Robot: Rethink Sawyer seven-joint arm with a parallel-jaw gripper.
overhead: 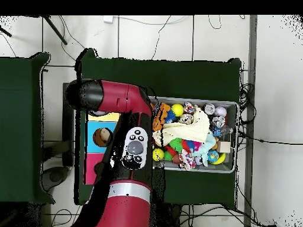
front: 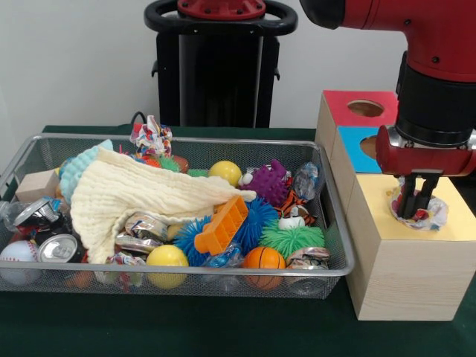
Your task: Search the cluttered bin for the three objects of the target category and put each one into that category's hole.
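— Front view, item one: gripper [front: 416,207]?
— Down over the yellow-topped box [front: 405,256], fingers pinched on a crumpled wrapper [front: 429,216] that sits right in that box's hole. I'd call this the drop-off step.

— Item two: the other boxes?
— Blue box [front: 355,152] and red box [front: 349,104] behind it, each with a round hole.

— Item three: the bin?
— Wire bin [front: 186,274], still crowded: cream cloth [front: 123,193], orange comb-like toy [front: 221,225], purple spiky ball [front: 269,181], yellow ball [front: 166,257], small basketball [front: 263,259], crushed cans [front: 44,230] at one end. More shiny crumpled wrappers lie near the basketball; likely the same category.

— Next move?
— By my guess: let go so the wrapper falls through, lift clear, go back to dig.

— Overhead view?
— Arm [overhead: 127,148] covers the yellow box; blue hole [overhead: 102,137] shows something pale inside. Bin [overhead: 232,106] beside it.

— Any writing?
— None I can read; the can prints are too small.
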